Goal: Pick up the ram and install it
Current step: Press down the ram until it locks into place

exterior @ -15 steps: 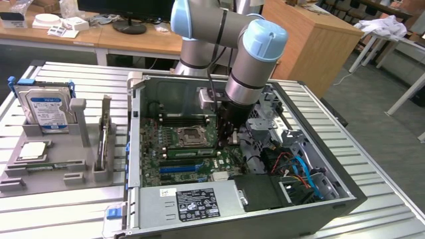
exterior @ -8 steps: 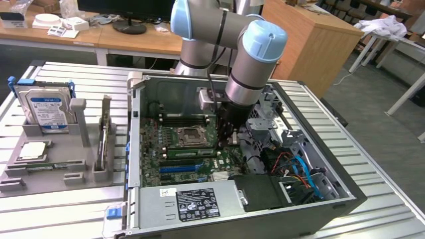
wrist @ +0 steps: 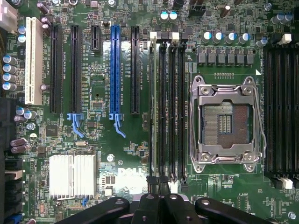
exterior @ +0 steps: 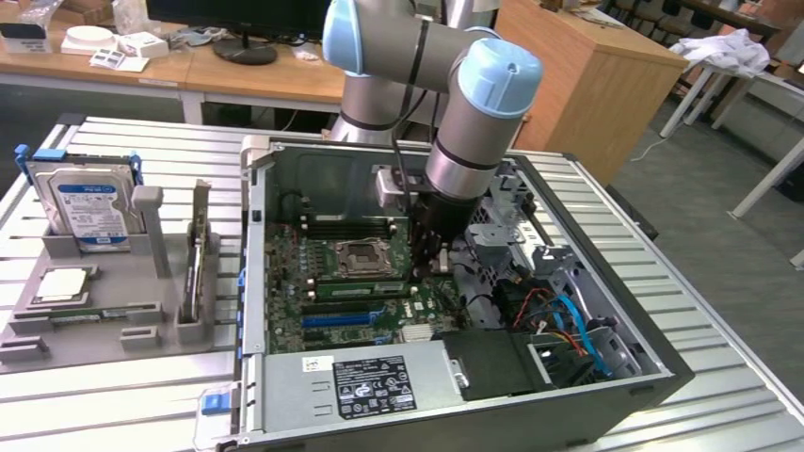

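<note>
The ram (wrist: 152,107) shows edge-on as a thin green stick standing in the memory slot farthest from the processor socket (wrist: 227,122). In the exterior view the ram (exterior: 358,288) is a green strip lying along the motherboard (exterior: 308,325) just in front of the socket. My gripper (wrist: 157,183) is shut, its two black fingertips pressed together right over one end of that stick. Whether they touch it I cannot tell. In the exterior view the gripper (exterior: 426,268) points straight down into the open computer case (exterior: 603,395), at the ram's end on the exterior view's right.
Three black memory slots (wrist: 171,107) lie beside the ram. Cables and a drive cage (exterior: 566,320) crowd the case on the exterior view's right. On the exterior view's left, a grey holder (exterior: 94,325) carries a hard drive (exterior: 86,202), a processor chip (exterior: 63,282) and an upright card (exterior: 199,250).
</note>
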`<state>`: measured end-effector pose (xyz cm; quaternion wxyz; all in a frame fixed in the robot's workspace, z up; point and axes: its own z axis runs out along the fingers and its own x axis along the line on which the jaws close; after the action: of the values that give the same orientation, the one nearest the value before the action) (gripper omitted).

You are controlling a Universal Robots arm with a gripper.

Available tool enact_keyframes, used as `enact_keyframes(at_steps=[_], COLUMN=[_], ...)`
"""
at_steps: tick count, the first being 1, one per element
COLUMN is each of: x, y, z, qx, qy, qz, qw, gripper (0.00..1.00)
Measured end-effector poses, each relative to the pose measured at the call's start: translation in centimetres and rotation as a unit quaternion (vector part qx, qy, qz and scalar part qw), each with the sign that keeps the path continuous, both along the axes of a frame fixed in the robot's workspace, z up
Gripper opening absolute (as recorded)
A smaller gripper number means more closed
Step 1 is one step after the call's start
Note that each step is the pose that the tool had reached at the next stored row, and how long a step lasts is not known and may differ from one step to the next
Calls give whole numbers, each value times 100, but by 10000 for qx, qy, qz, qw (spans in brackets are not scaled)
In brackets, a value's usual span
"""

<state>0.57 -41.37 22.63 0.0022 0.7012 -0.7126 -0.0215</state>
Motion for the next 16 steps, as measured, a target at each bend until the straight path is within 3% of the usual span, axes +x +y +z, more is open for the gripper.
enact_keyframes(at_steps=[16], x=[0], y=[-1], z=[-18], qx=[-1], qy=[0], qz=[0], qw=[10000], gripper=[11])
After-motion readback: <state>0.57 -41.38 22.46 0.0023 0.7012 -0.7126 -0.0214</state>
